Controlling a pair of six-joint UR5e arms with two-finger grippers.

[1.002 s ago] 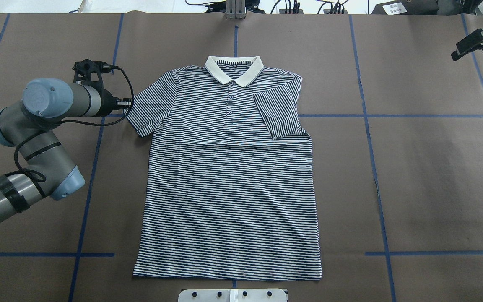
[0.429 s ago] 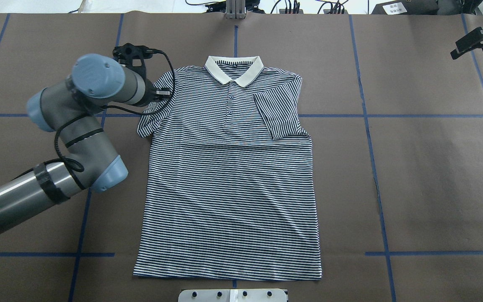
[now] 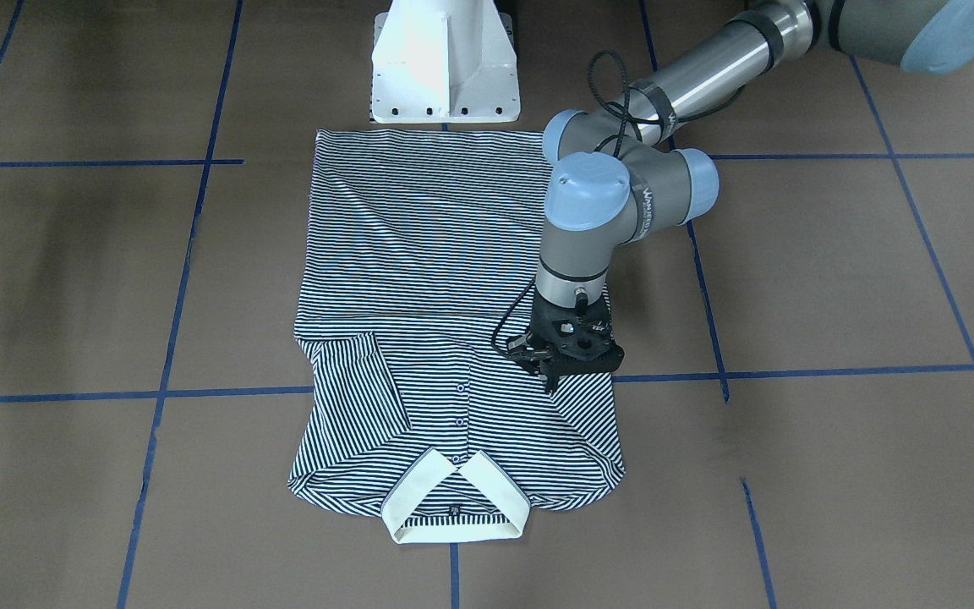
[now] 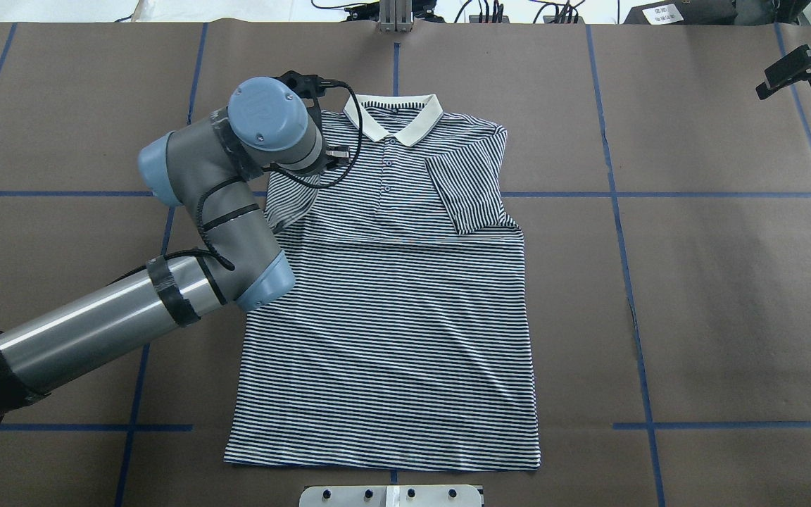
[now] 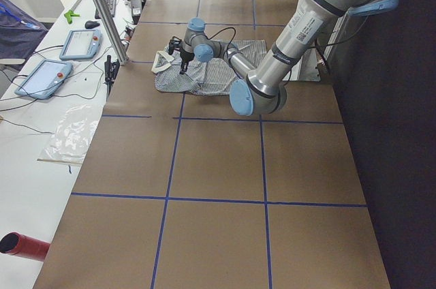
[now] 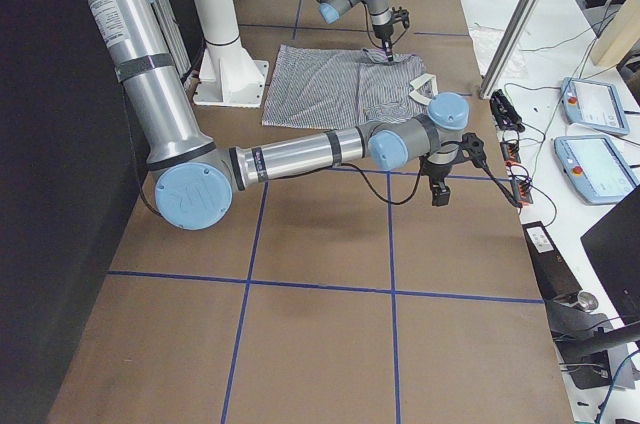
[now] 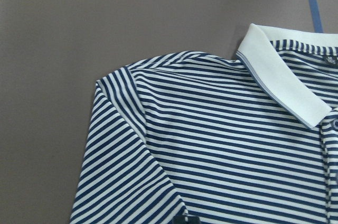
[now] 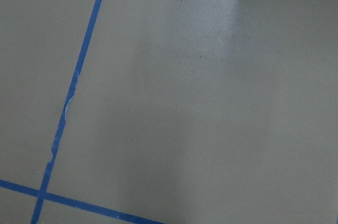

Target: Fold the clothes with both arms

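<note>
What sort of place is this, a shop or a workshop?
Probably a robotics lab: a left arm and a right arm at a blue-taped table with a polo shirt, plus control tablets on a side bench.

a robotics lab was indicated: a counter [image 4: 729, 317] gridded with blue tape [image 4: 729, 425], teach pendants [image 6: 590, 104] laid beside it, aluminium frame posts [image 5: 103, 9] set along its edge.

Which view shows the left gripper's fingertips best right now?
Exterior front-facing: the left gripper points down at the polo shirt, fingertips unobstructed. Overhead hides them under the left arm, both side views show them tiny, and the left wrist camera catches only a dark sliver at its bottom edge.
</note>
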